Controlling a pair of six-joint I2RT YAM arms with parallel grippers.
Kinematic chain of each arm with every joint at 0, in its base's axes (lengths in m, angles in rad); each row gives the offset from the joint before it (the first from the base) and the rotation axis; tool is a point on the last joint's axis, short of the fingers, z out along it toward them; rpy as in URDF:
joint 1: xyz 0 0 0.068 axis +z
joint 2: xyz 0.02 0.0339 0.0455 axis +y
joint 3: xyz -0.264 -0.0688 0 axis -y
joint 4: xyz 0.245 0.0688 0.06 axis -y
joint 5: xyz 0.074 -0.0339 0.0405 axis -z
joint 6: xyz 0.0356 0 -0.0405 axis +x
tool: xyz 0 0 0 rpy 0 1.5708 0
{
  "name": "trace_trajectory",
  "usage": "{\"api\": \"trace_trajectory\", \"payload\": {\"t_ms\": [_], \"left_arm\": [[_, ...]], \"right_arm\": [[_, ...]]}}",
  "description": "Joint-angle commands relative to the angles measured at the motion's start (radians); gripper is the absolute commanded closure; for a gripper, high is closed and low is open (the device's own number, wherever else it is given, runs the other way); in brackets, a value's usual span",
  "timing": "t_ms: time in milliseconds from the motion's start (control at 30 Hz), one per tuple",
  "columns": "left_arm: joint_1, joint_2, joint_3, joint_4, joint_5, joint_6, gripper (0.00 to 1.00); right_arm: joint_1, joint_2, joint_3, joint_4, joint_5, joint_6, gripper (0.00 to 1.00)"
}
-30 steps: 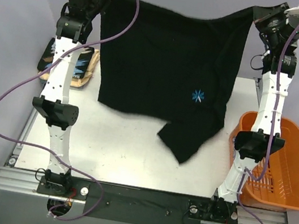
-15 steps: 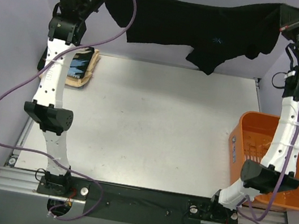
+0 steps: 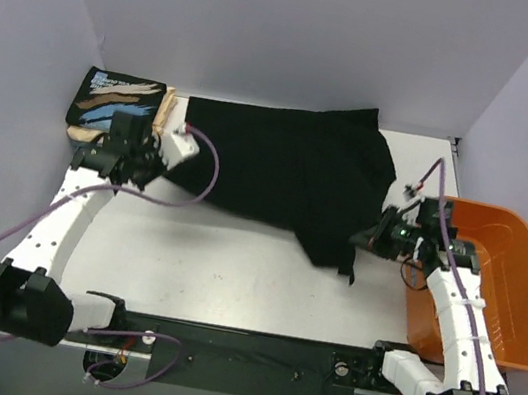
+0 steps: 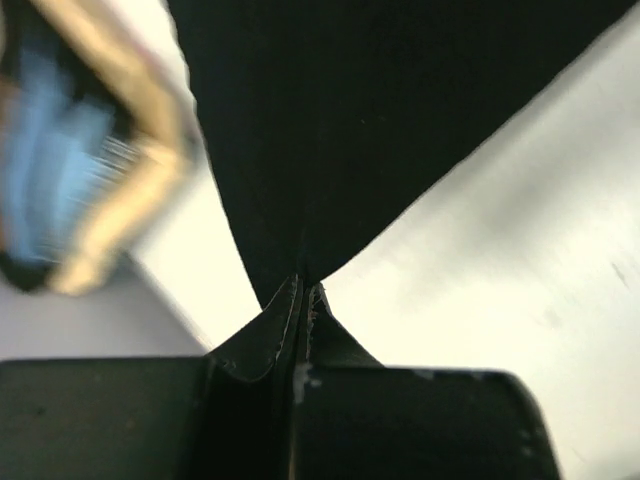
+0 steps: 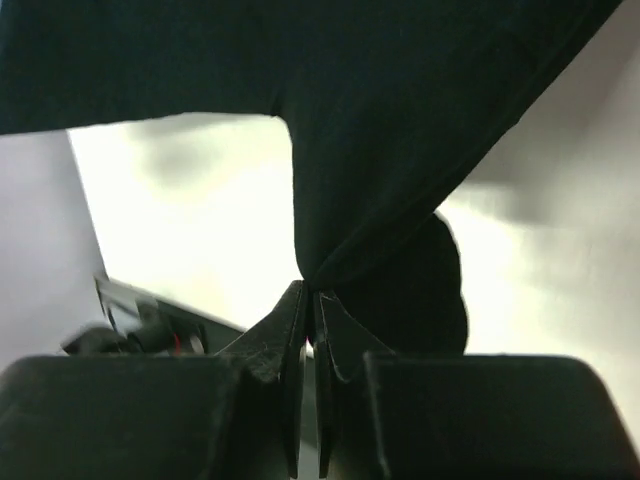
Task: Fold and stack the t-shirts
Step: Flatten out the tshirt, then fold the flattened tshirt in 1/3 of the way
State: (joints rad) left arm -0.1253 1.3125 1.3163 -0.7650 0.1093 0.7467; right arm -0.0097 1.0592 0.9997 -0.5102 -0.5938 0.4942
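Limp matte black t-shirt [image 3: 280, 165], corners tight inside clamped left tool [image 4: 303, 287] and right tool [image 5: 308, 292].

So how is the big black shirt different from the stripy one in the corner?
The plain black t-shirt hangs spread out; the printed t-shirt sits folded in the far-left corner. The left gripper and right gripper pinch the plain one; no gripper holds the printed one. Only the printed one shows blue, tan and white strokes. Both are black cloth.

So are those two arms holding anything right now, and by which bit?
Yes, both hold the black shirt. The left jaws are shut on a pinch of its left edge, the right jaws on its right edge.
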Motion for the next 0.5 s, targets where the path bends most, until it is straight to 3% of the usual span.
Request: {"api": "trace_trajectory", "payload": {"t_ms": [0,167,300,467], "left_arm": [[-0.016,-0.162,-0.309,-0.077,0.001,0.025,1.00],[-0.016,-0.300,-0.535,-0.174,-0.005,0.083,1.00],[-0.017,-0.384,-0.594,-0.272,-0.010,0.129,1.00],[-0.014,-0.420,-0.597,-0.243,-0.013,0.158,1.00]], "right_arm": [[0.109,-0.097,-0.189,-0.138,-0.034,0.055,1.00],[0.180,-0.081,-0.320,-0.269,-0.050,0.072,1.00],[0.180,-0.099,-0.280,-0.483,0.000,0.027,1.00],[0.168,-0.097,-0.202,-0.478,0.014,-0.014,1.00]]}}
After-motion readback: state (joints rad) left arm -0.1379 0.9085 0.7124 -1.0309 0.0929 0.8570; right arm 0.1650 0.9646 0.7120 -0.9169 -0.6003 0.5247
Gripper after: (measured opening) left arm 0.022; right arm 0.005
